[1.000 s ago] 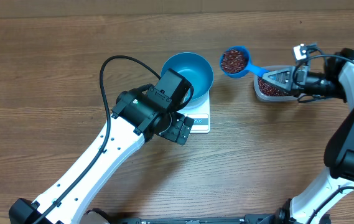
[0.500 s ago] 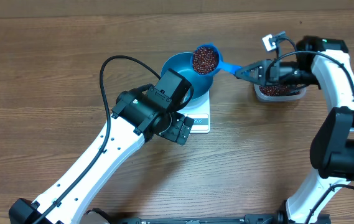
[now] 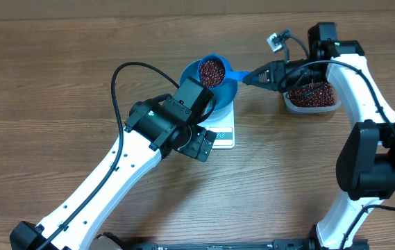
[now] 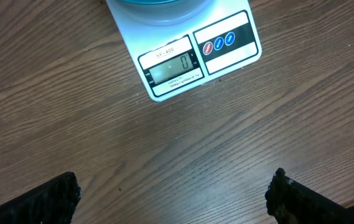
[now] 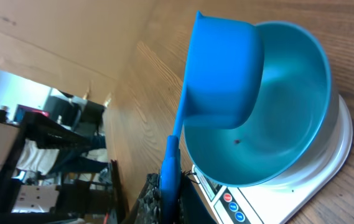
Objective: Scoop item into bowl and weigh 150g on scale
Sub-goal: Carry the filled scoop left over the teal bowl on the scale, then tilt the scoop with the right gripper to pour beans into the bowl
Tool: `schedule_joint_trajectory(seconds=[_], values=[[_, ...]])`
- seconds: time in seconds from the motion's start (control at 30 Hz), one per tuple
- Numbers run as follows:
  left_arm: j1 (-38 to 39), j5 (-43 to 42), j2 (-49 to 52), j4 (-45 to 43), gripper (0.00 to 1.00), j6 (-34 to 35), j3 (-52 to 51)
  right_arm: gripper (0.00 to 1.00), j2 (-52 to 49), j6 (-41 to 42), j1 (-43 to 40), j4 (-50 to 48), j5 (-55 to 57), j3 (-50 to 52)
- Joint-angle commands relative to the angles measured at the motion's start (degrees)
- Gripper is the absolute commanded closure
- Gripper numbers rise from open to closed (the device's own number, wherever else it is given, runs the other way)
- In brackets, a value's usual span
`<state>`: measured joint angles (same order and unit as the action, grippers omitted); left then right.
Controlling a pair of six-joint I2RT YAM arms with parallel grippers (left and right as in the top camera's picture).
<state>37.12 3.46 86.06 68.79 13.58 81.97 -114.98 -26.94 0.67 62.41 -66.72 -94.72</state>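
Note:
The blue bowl [image 3: 226, 90] stands on the white scale [image 3: 223, 132], whose display [image 4: 170, 65] reads 0. My right gripper [image 3: 256, 75] is shut on the handle of a small blue scoop [image 3: 212, 71]. The scoop is held level over the bowl, heaped with dark red beans, the item. From the right wrist the scoop [image 5: 223, 74] hangs above the bowl [image 5: 282, 130], which looks nearly empty; the gripper [image 5: 170, 186] clamps the handle. My left gripper [image 4: 170, 199] is open over bare wood in front of the scale, with nothing between its fingertips [image 4: 58, 193].
A clear plastic tub [image 3: 312, 96] full of the same beans sits on the table to the right of the scale. My left arm [image 3: 162, 121] reaches in from the lower left and covers the bowl's left rim from above.
The right arm has carried the loaded scoop leftward from beside the tub to over the bowl. The left arm has not moved.

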Motion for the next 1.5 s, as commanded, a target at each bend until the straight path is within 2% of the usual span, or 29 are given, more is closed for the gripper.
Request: schedule_joint_trajectory(seconds=[0.0, 0.43, 0.9, 1.0, 1.47], values=[[-0.02, 0.33, -0.24, -0.04, 0.0, 0.37, 1.11, 0.96, 0.07, 0.17, 1.01, -0.42, 0.33, -1.79], [-0.02, 0.35, -0.24, -0.04, 0.0, 0.37, 1.11, 0.96, 4.98, 3.41, 1.01, -1.6, 9.49, -1.79], [-0.02, 0.35, -0.24, -0.04, 0.0, 0.37, 1.11, 0.96, 5.05, 4.81, 2.82, -2.38, 14.75, -1.79], [-0.02, 0.33, -0.24, -0.04, 0.0, 0.37, 1.11, 0.96, 5.05, 7.67, 2.89, -3.48, 17.29, -1.79], [-0.02, 0.35, -0.24, -0.04, 0.0, 0.37, 1.11, 0.96, 7.89, 8.96, 3.15, -5.29, 17.38, -1.79]])
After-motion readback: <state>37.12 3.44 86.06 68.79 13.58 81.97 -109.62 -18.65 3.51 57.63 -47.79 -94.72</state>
